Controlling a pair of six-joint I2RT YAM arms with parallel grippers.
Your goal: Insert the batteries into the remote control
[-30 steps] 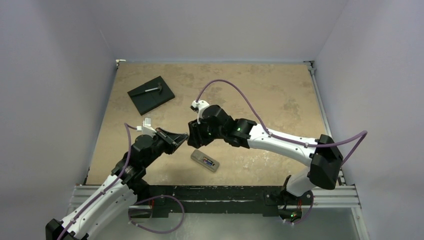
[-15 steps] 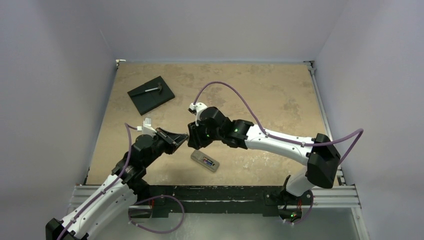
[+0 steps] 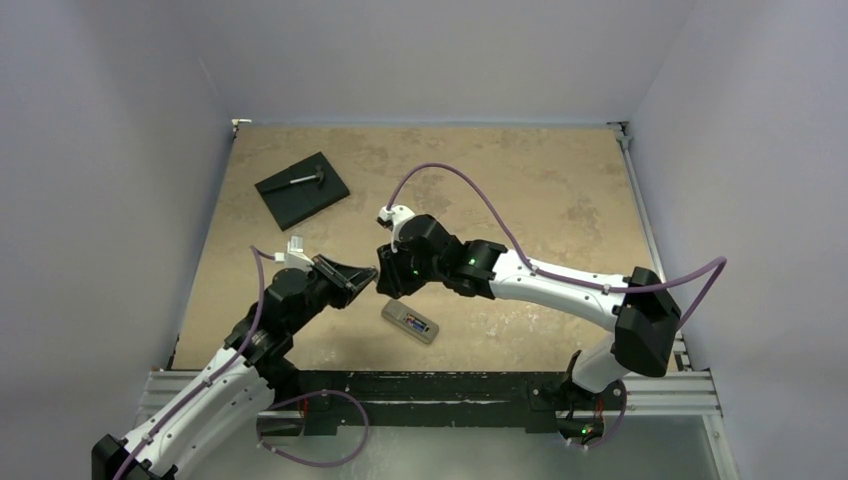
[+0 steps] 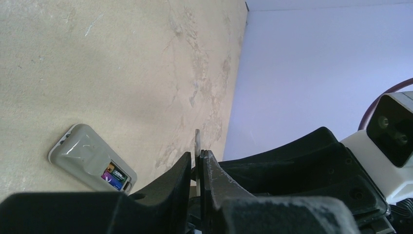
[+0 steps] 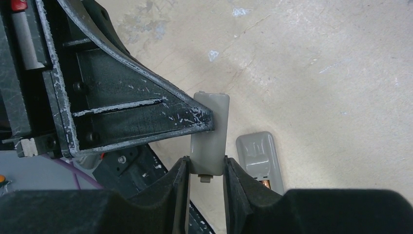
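Two grippers are brought together over the table (image 3: 520, 190). Compared with a second ago, the right gripper (image 3: 386, 285) is in nearly the same place. A thin grey cover (image 5: 210, 127) is pinched flat by the left fingers (image 4: 214, 180) and clamped at its side edges by the right ones. Near the front edge the remote control (image 3: 410, 321) is laid back up, and a battery (image 4: 113, 175) is seen in its open recess. Wide room is left rightward.
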